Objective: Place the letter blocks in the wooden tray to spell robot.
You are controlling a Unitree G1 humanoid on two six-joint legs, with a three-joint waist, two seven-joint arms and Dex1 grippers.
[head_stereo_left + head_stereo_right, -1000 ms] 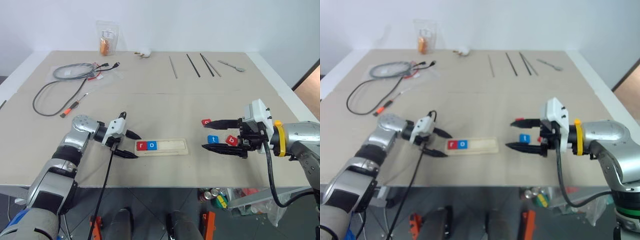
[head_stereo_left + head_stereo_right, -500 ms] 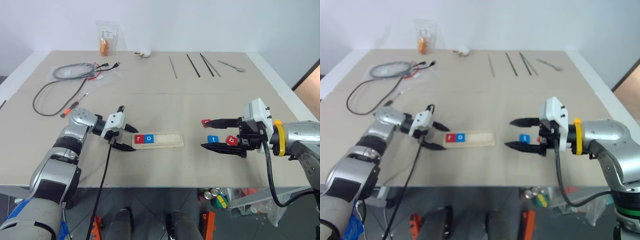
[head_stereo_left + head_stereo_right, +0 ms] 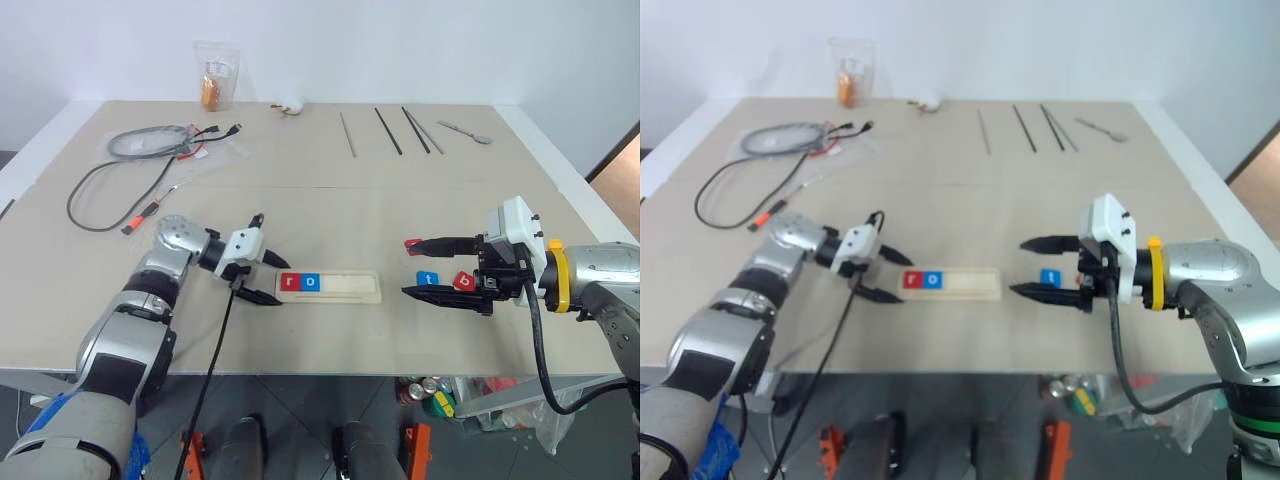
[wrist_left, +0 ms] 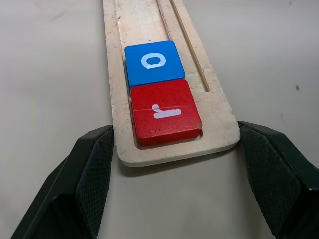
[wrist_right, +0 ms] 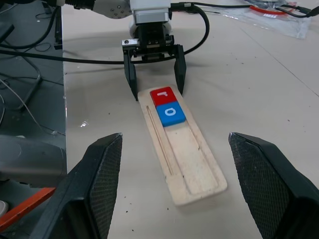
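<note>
From the left eye view, the left gripper (image 3: 262, 282) straddles the near end of the wooden tray (image 3: 345, 287) with fingers apart; the right gripper (image 3: 413, 268), spread wide and empty, hovers beside three loose letter blocks (image 3: 428, 279). In the left wrist view, the red r tile (image 4: 163, 112) and blue o tile (image 4: 152, 60) sit between the fingers (image 4: 89, 169), which flank the tray's end.

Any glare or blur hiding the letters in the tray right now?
Left wrist view: the r block and o block read sharp, no glare, only a soft shadow under the wooden tray. Right wrist view: both letters are legible, while the right claw's fingers look soft. Left eye view: even light; the tiles near the right claw show small.
</note>
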